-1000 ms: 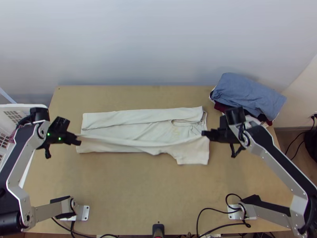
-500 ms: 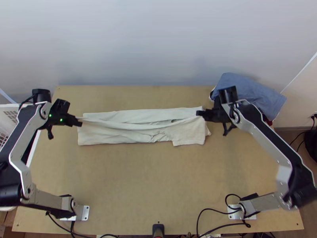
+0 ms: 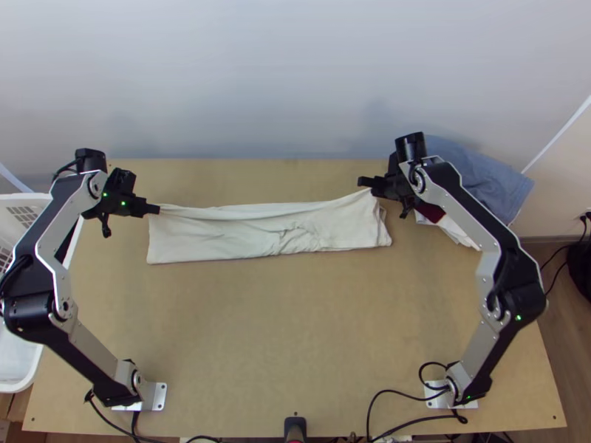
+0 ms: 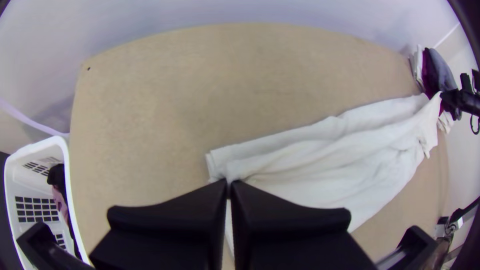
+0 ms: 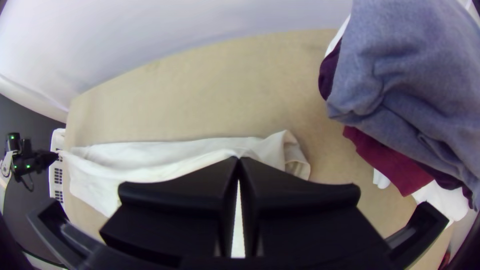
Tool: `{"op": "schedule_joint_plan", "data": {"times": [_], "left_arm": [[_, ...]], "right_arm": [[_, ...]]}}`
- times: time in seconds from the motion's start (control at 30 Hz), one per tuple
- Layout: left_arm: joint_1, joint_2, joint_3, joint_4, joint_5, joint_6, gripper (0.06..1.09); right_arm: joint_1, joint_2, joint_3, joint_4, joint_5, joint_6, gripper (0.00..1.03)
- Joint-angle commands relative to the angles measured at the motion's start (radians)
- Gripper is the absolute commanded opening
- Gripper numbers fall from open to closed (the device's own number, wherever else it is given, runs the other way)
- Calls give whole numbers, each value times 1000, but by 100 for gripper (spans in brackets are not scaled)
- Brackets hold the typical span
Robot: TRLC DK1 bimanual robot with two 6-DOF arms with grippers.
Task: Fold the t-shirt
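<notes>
In the top view the cream t-shirt (image 3: 258,240) lies folded into a long strip, wrinkled near its middle. My left gripper (image 3: 154,209) is shut on the strip's far left corner, and my right gripper (image 3: 371,190) is shut on the far right corner; the edge between them hangs slightly raised. The left wrist view has the t-shirt (image 4: 320,165) running away from my left gripper (image 4: 229,184), whose fingertips pinch its edge. From the right wrist, the t-shirt (image 5: 150,160) passes beneath my right gripper (image 5: 238,161), its fingertips together on the cloth.
A pile of clothes with a blue-grey garment (image 3: 465,173) on top lies at the table's far right, partly behind the right arm. A white basket (image 3: 15,369) stands off the left edge. Bare tabletop (image 3: 288,325) lies between the t-shirt and the arm bases.
Both grippers have moved toward the table's far edge, carrying the held edge with them; the right one also went left. The t-shirt's near part has drawn back into a narrower strip.
</notes>
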Motion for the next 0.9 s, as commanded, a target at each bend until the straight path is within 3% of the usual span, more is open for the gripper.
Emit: {"op": "schedule_joint_plan", "data": {"times": [0.0, 0.03, 0.07, 0.17, 0.4, 0.67, 0.87], "left_arm": [[5, -13, -4, 32, 21, -45, 68], [9, -22, -5, 42, 43, -73, 91], [16, -26, 2, 29, 64, -94, 103], [45, -65, -8, 81, 126, -177, 103], [129, -79, -38, 75, 216, -202, 99], [170, -96, -151, 55, 251, -194, 100], [174, -80, -222, 78, 310, -176, 100]], "right_arm": [[-1, 29, 36, 0, 6, -12, 63], [4, 21, 36, 0, 7, -15, 97], [8, 6, 36, 0, 12, -17, 99], [35, -80, 24, 0, 30, -15, 99], [102, -301, 44, -2, 18, 31, 99], [96, -388, 120, -114, -142, 82, 99], [33, -401, 171, -115, -310, 200, 99]]}}
